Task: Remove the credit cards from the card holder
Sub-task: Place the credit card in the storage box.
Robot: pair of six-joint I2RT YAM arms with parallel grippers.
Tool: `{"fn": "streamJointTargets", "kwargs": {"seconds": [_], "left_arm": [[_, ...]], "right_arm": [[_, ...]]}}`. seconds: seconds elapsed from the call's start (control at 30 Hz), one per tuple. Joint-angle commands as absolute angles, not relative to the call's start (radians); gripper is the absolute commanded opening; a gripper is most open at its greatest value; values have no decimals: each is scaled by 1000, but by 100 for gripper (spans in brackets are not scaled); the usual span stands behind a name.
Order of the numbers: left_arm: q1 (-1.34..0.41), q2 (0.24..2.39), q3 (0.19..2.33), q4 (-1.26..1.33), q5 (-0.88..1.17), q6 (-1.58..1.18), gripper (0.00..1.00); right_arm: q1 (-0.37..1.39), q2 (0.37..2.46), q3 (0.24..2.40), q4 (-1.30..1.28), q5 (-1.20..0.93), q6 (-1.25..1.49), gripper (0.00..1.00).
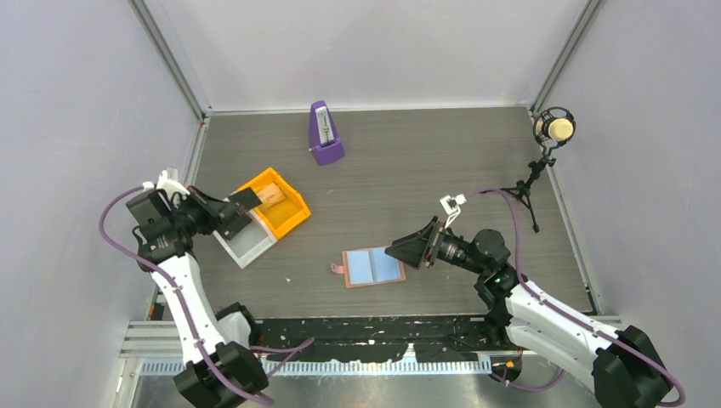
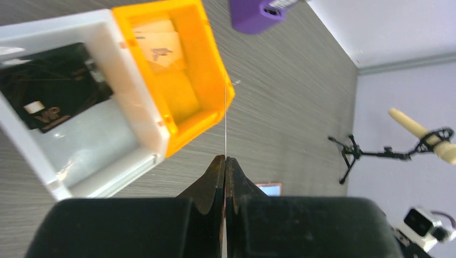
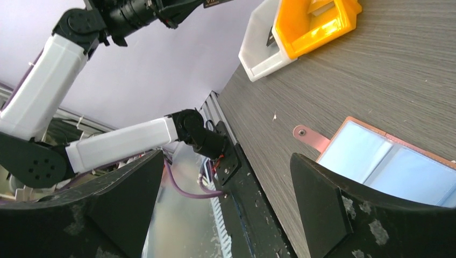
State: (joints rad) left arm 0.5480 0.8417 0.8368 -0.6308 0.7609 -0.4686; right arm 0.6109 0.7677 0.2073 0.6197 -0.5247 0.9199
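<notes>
The left gripper [image 2: 225,160], jaws pressed together, pinches 1 dark credit card [image 1: 246,199] by its edge above a white tray [image 1: 242,248]. A second dark card [image 2: 54,94] lies flat inside that tray, which touches an orange tray [image 1: 289,217] on its right. Nearer the table's middle, the card holder [image 1: 372,267] lies spread open, its 2 blue-grey faces up and its tab pointing left. The right gripper [image 3: 227,161] hangs at the holder's right edge, jaws wide apart and empty.
</notes>
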Motion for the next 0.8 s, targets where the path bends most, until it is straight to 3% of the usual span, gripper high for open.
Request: {"fn": "streamJointTargets", "kwargs": {"seconds": [0.0, 0.27, 0.77], "left_arm": [[619, 869, 889, -698, 683, -402, 0], [677, 961, 915, -696, 554, -381, 0], [678, 1167, 880, -578, 521, -427, 0]], "right_arm": [[603, 780, 214, 648, -584, 878, 95], [596, 826, 223, 676, -639, 875, 95], [593, 857, 207, 726, -657, 906, 95]]}}
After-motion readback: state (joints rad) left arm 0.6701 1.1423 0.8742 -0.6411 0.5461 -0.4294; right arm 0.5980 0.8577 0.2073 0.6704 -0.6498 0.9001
